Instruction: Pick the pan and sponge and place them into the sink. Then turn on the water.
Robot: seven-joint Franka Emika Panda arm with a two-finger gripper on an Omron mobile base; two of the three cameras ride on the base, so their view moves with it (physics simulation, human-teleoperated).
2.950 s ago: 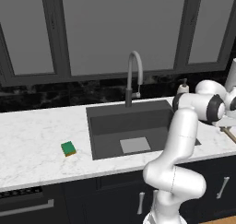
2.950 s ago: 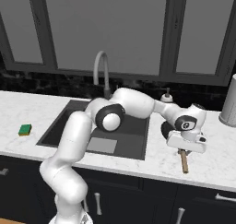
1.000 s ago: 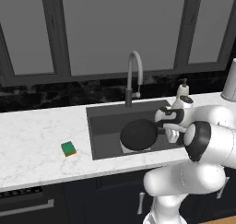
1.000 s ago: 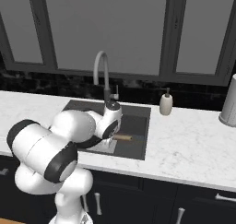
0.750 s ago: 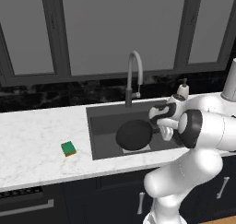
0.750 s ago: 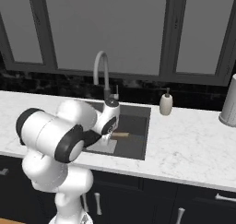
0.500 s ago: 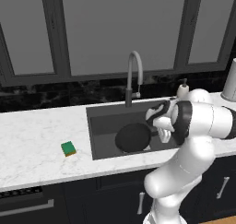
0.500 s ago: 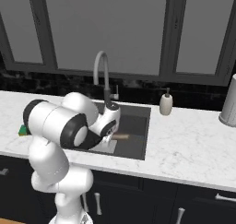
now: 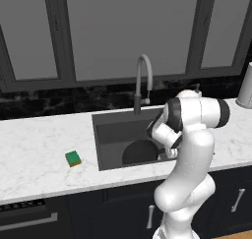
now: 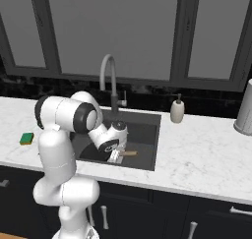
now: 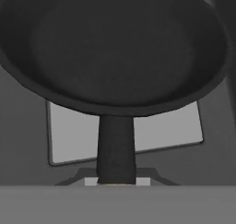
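A: What's the gripper [image 10: 116, 156] doing?

B: It's clamped narrow on the handle of the pan [image 11: 110, 48]. In the hand view the dark neck of the handle runs straight out from between the fingers, and the black bowl sits directly ahead of them.

A: So the pan's long axis is in line with the tool?

B: Yes, bowl out front, and in the right base view the wooden end [image 10: 129, 153] sticks out on the far side of the hand. The pan is down inside the sink [image 9: 109, 133], over the lighter square patch on its floor. I can't tell whether it's resting on the floor or just above it.

A: And the sponge [image 9: 73, 158]?

B: On the counter [image 9: 34, 154], well apart from the gripper, beyond the sink's edge on the bowl side of the tool. The next reach, I'd judge, goes that way, past the bowl, once the pan is let go.

A: Water?

B: None runs from the faucet [image 9: 142, 80], which stands behind the hand.
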